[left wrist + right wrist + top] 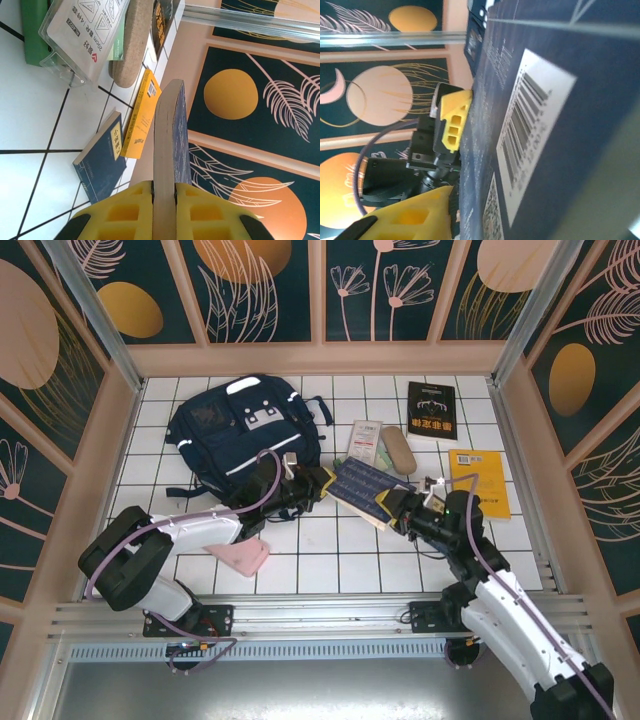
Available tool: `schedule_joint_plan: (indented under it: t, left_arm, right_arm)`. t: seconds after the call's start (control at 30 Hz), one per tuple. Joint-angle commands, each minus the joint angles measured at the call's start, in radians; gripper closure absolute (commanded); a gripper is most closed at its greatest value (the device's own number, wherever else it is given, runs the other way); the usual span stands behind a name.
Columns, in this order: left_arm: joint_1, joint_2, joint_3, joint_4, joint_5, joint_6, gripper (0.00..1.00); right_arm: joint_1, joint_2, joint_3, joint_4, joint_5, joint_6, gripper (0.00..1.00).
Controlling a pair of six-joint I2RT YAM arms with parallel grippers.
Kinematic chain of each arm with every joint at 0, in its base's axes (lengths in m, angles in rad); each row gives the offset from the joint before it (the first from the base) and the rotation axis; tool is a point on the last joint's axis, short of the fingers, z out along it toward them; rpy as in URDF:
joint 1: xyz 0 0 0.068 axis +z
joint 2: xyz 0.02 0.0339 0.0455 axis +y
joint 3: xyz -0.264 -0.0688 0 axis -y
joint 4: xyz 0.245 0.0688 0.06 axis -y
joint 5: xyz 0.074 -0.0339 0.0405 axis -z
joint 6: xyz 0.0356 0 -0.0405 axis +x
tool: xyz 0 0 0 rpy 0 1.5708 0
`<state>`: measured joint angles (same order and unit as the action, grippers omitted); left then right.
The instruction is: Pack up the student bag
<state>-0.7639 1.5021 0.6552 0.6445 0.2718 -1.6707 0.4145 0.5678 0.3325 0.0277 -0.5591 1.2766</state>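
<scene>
The student bag [240, 430], navy with white stripes and pale front patches, lies at the back left of the tiled table. A dark blue book [362, 488] hangs flat well above the tiles between my two grippers. My left gripper [322, 483] is shut on its left end, and the pale page edge [164, 150] sits clamped between the yellow fingers. My right gripper [398, 506] is at the right end. There, one yellow finger [410, 217] is beside the barcoded cover [535, 125]; the other finger is hidden behind the book.
A pink pouch [240, 556] lies under the left arm. A clear ruler case [364, 442], a tan pencil case [399, 450], a black book [431, 410] and a yellow book [478, 483] lie at the right. Another blue book [102, 160] rests on the tiles.
</scene>
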Motion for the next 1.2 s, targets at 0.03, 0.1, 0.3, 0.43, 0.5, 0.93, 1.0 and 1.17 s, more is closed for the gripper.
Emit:
schedule_joint_plan:
  t: [0.03,0.1,0.3,0.43,0.5,0.93,1.0,1.17]
  left_arm:
    - [0.006,-0.009,0.029,-0.005,0.008,0.044,1.0]
    - [0.006,-0.016,0.027,-0.008,0.001,0.056,1.0]
    - [0.006,-0.026,0.025,-0.007,0.01,0.092,1.0]
    - [0.005,-0.033,0.02,-0.001,0.012,0.114,1.0]
    - [0.005,-0.038,0.023,-0.01,0.012,0.132,1.0]
    - [0.008,-0.049,0.556,-0.912,-0.092,0.95,0.35]
    - [0.013,-0.04,0.639,-1.043,-0.179,1.111,0.31]
    - [0.054,0.05,0.792,-1.25,-0.439,1.394,0.29]
  right_arm:
    - [0.047,0.027,0.089,-0.058,0.094,-0.073,0.74]
    - [0.047,0.012,0.08,-0.064,0.115,-0.068,0.78]
    - [0.034,-0.027,0.039,-0.058,0.14,-0.051,0.77]
    - [0.022,-0.03,0.032,-0.057,0.143,-0.051,0.7]
    - [0.018,-0.032,0.025,-0.037,0.135,-0.048,0.73]
    - [0.015,0.013,0.242,-0.465,0.426,-0.336,1.0]
    - [0.017,0.037,0.282,-0.512,0.455,-0.386,1.0]
    - [0.018,0.036,0.273,-0.482,0.421,-0.479,1.0]
